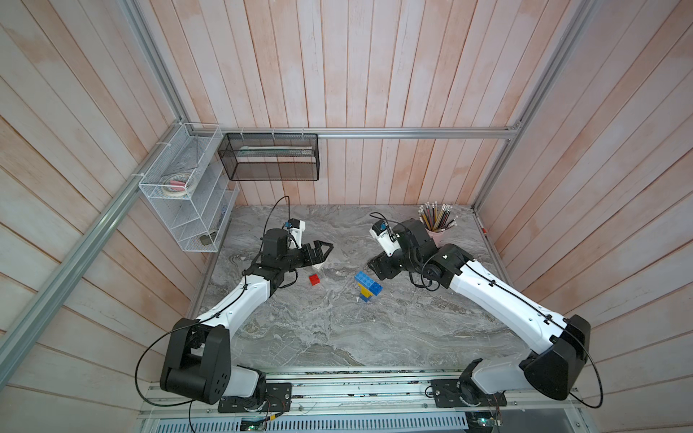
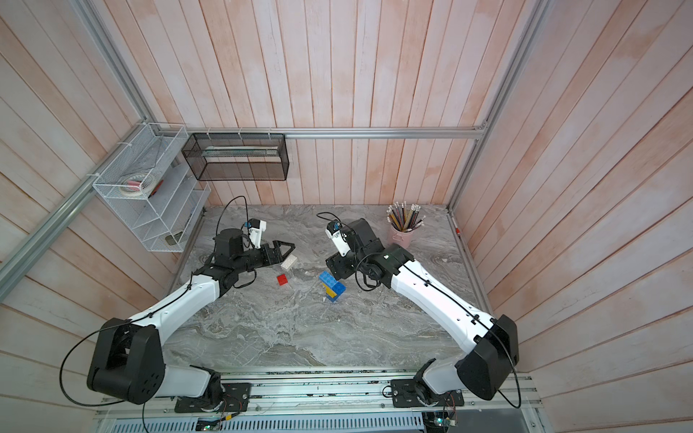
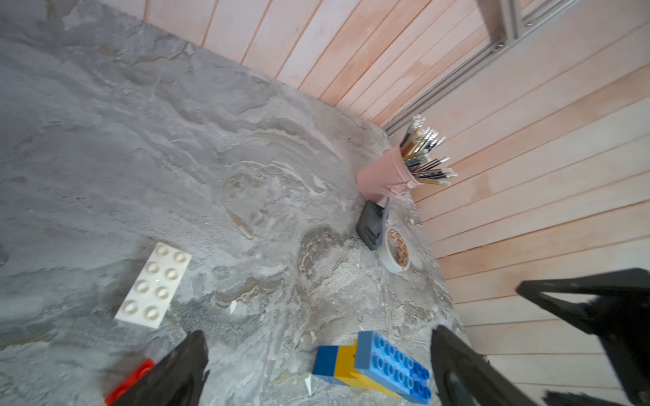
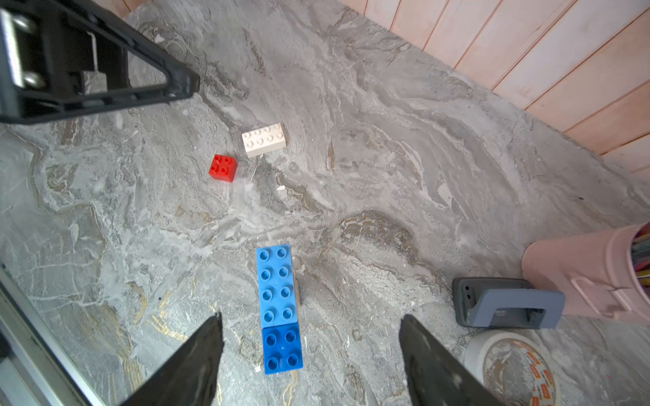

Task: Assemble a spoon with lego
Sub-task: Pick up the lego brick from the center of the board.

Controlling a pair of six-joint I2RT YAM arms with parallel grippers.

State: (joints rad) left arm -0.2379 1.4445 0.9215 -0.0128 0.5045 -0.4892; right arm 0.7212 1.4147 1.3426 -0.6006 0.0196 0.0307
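The spoon is a short stack standing mid-table: a light blue oblong and a dark blue square top yellow and blue bricks. Loose lego lies to its left: a red square brick and a white oblong brick. My right gripper hangs open just above and behind the stack, touching nothing. Above the white brick hovers my left gripper, wide open and empty.
A pink cup of pencils stands at the back right, with a grey hole punch and a tape roll beside it. On the left wall hangs a white wire rack, and on the back wall a black mesh basket.
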